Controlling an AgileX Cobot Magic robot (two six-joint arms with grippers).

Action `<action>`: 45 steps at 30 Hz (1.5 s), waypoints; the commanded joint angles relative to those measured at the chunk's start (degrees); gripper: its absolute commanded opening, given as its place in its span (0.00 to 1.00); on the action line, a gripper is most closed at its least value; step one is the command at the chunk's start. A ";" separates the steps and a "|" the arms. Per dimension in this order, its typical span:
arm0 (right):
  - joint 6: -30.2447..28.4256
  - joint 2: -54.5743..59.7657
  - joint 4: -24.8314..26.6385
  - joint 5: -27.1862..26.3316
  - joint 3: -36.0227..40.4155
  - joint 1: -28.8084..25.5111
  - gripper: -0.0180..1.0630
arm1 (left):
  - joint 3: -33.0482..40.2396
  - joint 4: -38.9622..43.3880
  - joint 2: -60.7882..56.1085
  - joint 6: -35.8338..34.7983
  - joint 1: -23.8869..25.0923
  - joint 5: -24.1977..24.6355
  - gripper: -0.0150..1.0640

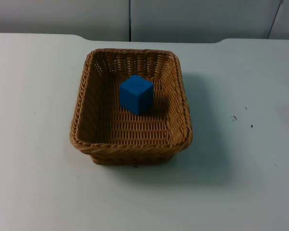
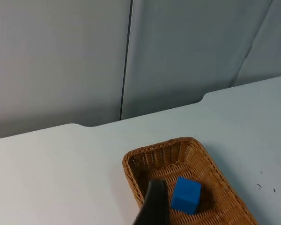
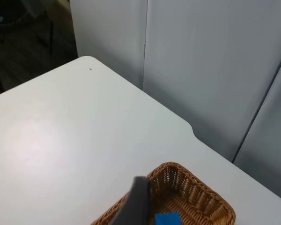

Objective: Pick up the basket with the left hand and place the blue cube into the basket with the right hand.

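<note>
A brown wicker basket (image 1: pixel 130 147) stands on the white table near its middle. A blue cube (image 1: pixel 136 94) lies inside it, toward the far wall of the basket, resting on the woven bottom. My left gripper (image 2: pixel 152 206) is raised well above the table and back from the basket (image 2: pixel 131 171), with the cube (image 2: pixel 186 195) seen inside. My right gripper (image 3: pixel 136 201) is also held high and away from the basket (image 3: pixel 196 180) and the cube (image 3: pixel 167 219). Neither gripper touches anything.
The grey partition wall (image 1: pixel 135 19) closes off the table's far edge. A few small dark specks (image 1: pixel 234 118) mark the table to the right of the basket. Bare white table (image 1: pixel 33 96) surrounds the basket on all sides.
</note>
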 commanded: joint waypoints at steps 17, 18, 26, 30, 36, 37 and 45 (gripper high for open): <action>-3.41 -6.59 4.71 7.85 4.31 -0.06 0.77 | 18.85 2.45 -21.25 0.38 -0.41 -2.26 0.68; -3.41 -6.59 4.71 7.85 4.31 -0.06 0.77 | 18.85 2.45 -21.25 0.38 -0.41 -2.26 0.68; -4.81 -22.93 5.21 -5.58 30.88 -0.06 0.77 | 23.39 3.81 -31.08 0.38 -0.41 -1.60 0.68; -4.81 -30.38 5.21 -9.46 40.59 -0.06 0.77 | 25.60 4.62 -33.92 0.38 -0.41 -0.79 0.68; -4.57 -43.13 5.02 -11.86 54.58 -0.06 0.77 | 31.02 4.50 -37.80 -0.06 -0.41 -0.89 0.68; -4.44 -44.93 5.02 -11.97 56.28 -0.06 0.77 | 31.67 4.33 -38.21 -0.03 -0.41 -1.06 0.68; -4.11 -56.50 5.02 -11.97 65.86 -0.06 0.77 | 35.39 4.49 -42.21 -0.03 -0.41 -1.20 0.68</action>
